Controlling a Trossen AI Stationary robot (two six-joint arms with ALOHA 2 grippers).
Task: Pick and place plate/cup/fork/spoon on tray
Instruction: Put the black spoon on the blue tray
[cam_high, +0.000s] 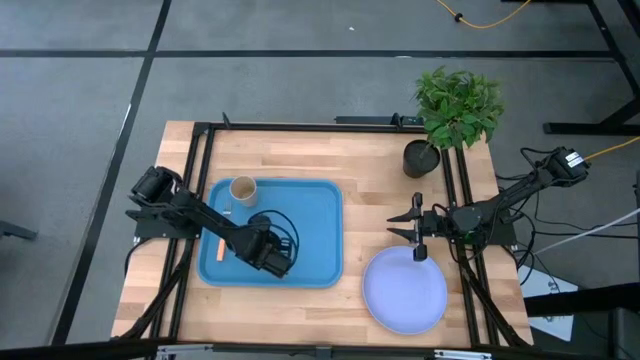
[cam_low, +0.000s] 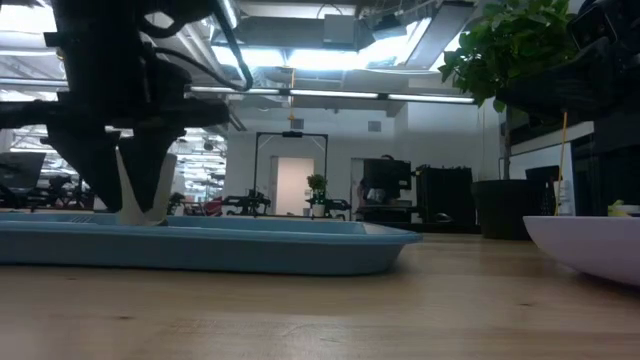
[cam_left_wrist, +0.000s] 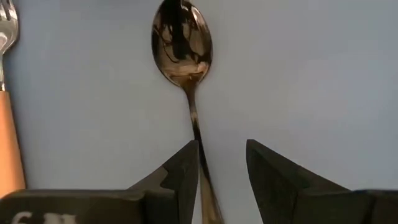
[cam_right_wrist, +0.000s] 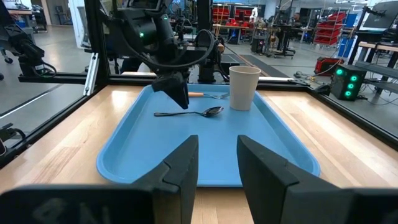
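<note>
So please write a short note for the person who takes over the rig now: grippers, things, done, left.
Left gripper: open, low over the tray, fingers astride the spoon handle, which lies on the tray.
Right gripper: open, empty, beside the plate.
Done: cup, fork and spoon are on the tray.
Left: the plate, on the table near the right arm.

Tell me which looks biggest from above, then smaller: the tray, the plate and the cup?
1. The blue tray, biggest.
2. The lavender-blue plate, about half the tray's width.
3. The tan cup, by far the smallest.
</note>
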